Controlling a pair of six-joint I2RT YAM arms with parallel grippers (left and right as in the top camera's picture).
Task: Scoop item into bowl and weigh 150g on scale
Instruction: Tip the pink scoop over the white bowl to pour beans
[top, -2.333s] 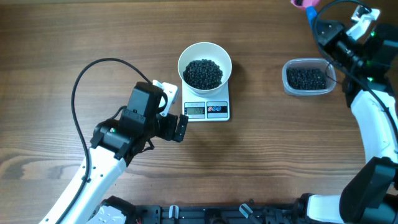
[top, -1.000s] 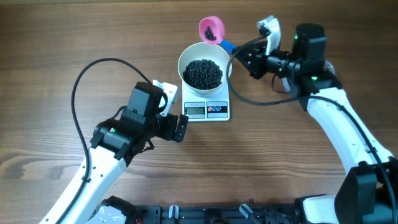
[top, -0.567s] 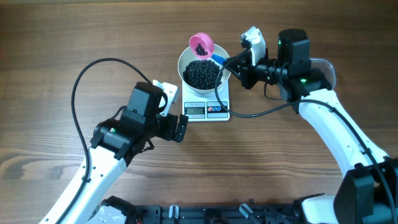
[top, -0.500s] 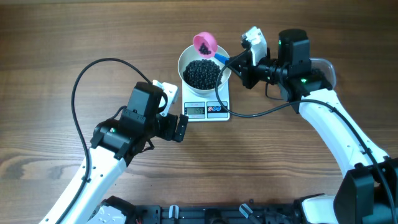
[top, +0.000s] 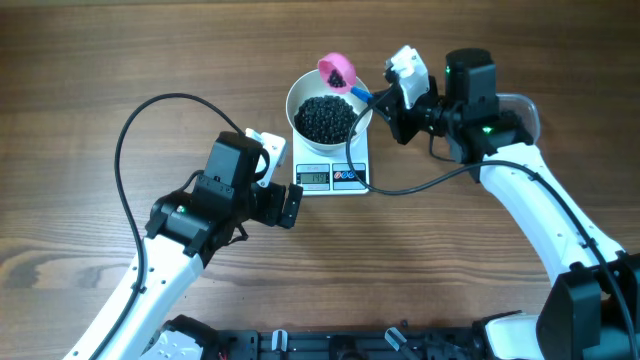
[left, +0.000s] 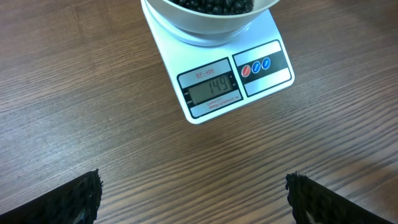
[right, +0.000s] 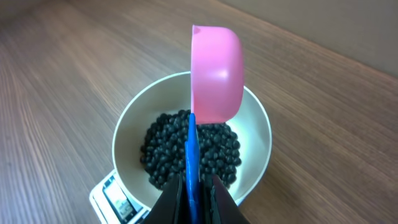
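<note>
149 on scale (left: 224, 59) display (left: 214, 88); label (left: 204, 74) SF-400.

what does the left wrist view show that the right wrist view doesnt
Only the left wrist view: the scale with its display legibly reading 149, its three buttons, and the open left hand. Only the right wrist view: the pink scoop, gripped by its blue handle in the shut right hand, over the bowl. Both: the bowl of black beads on the scale, and the wooden table.

White arm links (top: 540, 215), black joint housings (top: 225, 172), looping black cables (top: 122, 140), small green lights (top: 488, 128)
</note>
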